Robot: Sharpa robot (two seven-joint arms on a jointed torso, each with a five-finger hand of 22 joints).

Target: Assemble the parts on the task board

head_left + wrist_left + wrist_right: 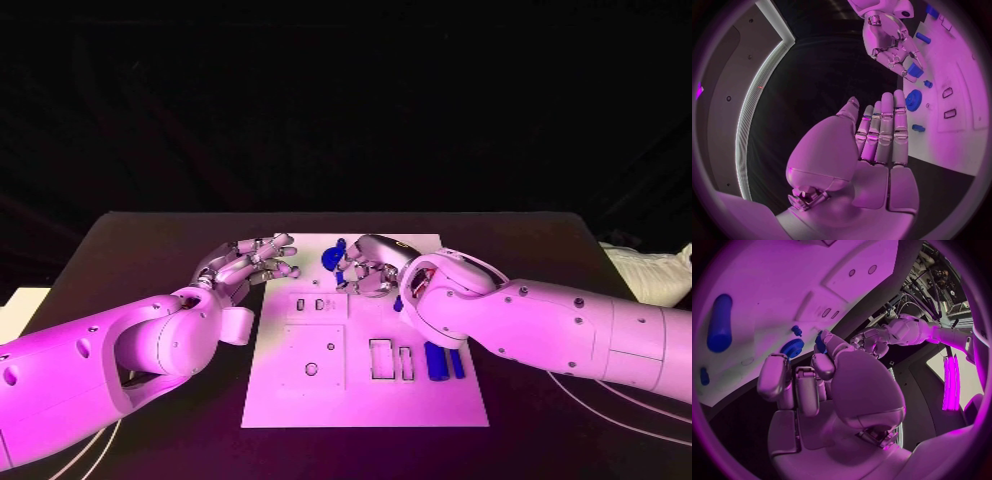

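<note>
White task board (361, 395) is lying flat in the middle of the black desk (144, 235), with rectangular and round recesses cut into its face. A blue gear (333, 257) is sitting near the board's far edge, and two blue cylindrical parts (444, 361) are lying side by side near its right edge, just beside two empty rectangular slots (391, 359). The right robot hand (369, 270) is hovering over the far part of the board, fingers curled around a small blue part (913, 70). The left robot hand (245, 263) is hovering at the board's left edge, fingers extended together and holding nothing.
</note>
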